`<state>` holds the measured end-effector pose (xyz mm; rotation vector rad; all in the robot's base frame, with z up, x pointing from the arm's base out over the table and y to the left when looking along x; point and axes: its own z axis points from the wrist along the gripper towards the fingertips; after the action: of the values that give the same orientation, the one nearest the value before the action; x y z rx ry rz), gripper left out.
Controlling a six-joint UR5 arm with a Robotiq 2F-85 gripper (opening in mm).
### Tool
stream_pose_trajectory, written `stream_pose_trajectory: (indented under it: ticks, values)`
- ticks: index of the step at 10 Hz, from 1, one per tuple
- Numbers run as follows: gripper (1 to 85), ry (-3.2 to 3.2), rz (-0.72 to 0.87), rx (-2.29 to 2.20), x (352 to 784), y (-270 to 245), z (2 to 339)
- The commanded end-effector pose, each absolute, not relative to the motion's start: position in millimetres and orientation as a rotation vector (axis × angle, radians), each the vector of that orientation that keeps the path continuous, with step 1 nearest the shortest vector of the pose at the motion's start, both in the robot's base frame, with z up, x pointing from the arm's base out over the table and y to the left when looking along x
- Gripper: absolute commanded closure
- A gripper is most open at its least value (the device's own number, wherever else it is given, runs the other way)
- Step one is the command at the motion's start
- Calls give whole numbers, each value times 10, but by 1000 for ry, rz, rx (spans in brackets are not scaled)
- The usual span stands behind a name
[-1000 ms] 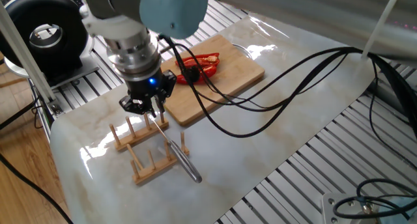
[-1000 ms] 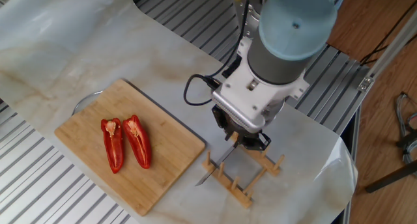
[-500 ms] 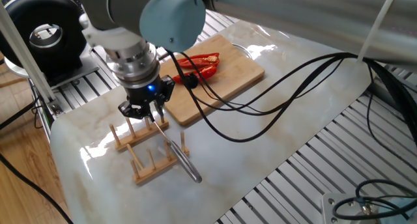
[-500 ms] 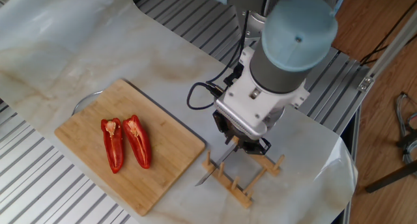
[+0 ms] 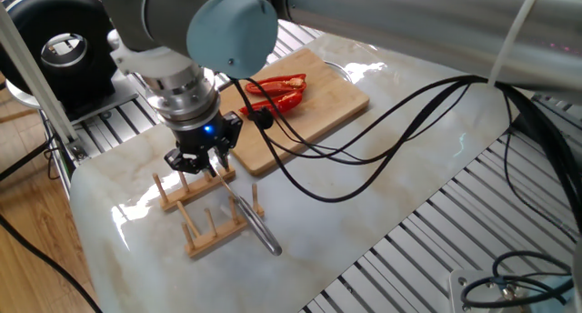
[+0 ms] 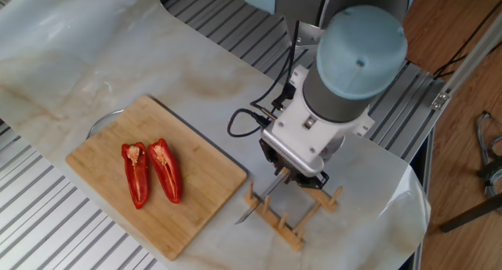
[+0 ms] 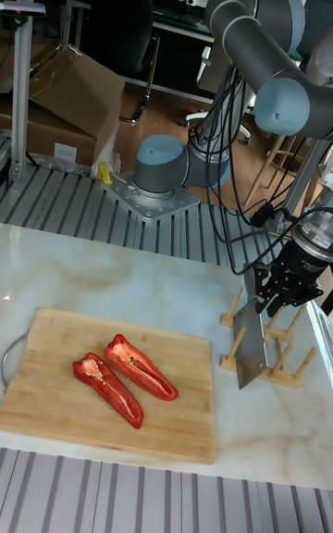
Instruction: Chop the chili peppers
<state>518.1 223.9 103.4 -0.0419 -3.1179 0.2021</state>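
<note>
Two glossy red chili peppers halves [image 6: 149, 172] lie cut side up on a bamboo cutting board [image 6: 200, 193], also seen from the other side as chili peppers [image 5: 277, 90] and in the tall view as chili peppers [image 7: 125, 378]. A knife [image 5: 250, 220] rests in a wooden rack [image 5: 205, 231], its blade [image 7: 248, 348] hanging down the rack's board side. My gripper [image 5: 197, 161] hangs right over the knife's handle end, fingers apart on either side of it. The handle itself is hidden under the gripper [image 6: 292, 176].
Black cables [image 5: 364, 140] trail from the wrist across the marble sheet. The rack [image 6: 302, 217] stands near the table's corner, beside slatted metal edges. The cutting board [image 7: 55, 376] has a metal handle at its far end. A black round device [image 5: 55, 49] sits off the table.
The gripper has sunk a little over the knife handle. The knife, rack and pepper halves have not moved.
</note>
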Motion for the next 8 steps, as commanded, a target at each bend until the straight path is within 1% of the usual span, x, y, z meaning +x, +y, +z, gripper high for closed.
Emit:
stream_pose_trajectory:
  ticks: [1,3,8]
  values:
    - [593,-3098,218,-32,5184,2276,978]
    - [617,-3084,286,-18,5164,2163,1000]
    - [623,-3085,257,-8,5160,2210,984]
